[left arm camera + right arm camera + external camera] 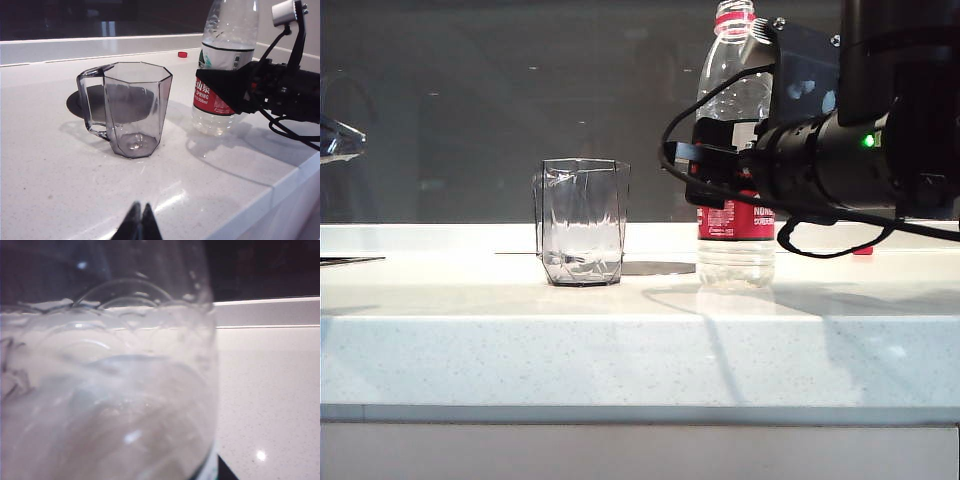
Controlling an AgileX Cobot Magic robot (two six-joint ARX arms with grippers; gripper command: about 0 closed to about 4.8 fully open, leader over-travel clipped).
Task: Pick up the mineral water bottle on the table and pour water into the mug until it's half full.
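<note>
The mineral water bottle [734, 85] stands upright on the table [620, 350], uncapped, with its red label low on its body. My right gripper [718, 165] reaches in from the right and is closing on the bottle [227, 30] at label height. In the right wrist view the bottle [110, 390] fills the left two thirds of the picture, and one black fingertip [223, 474] lies against its side. The mug [582, 222] stands to the left of the bottle, apart from it, and looks empty [135, 105]. My left gripper [138, 220] is shut and empty, hovering near the table's front edge, short of the mug.
A dark round disc [80, 102] lies flat on the table behind the mug. A small red cap [182, 54] sits near the back wall. The thick front edge [280, 185] of the table runs close to the bottle. The right arm's cables [830, 245] hang beside the bottle.
</note>
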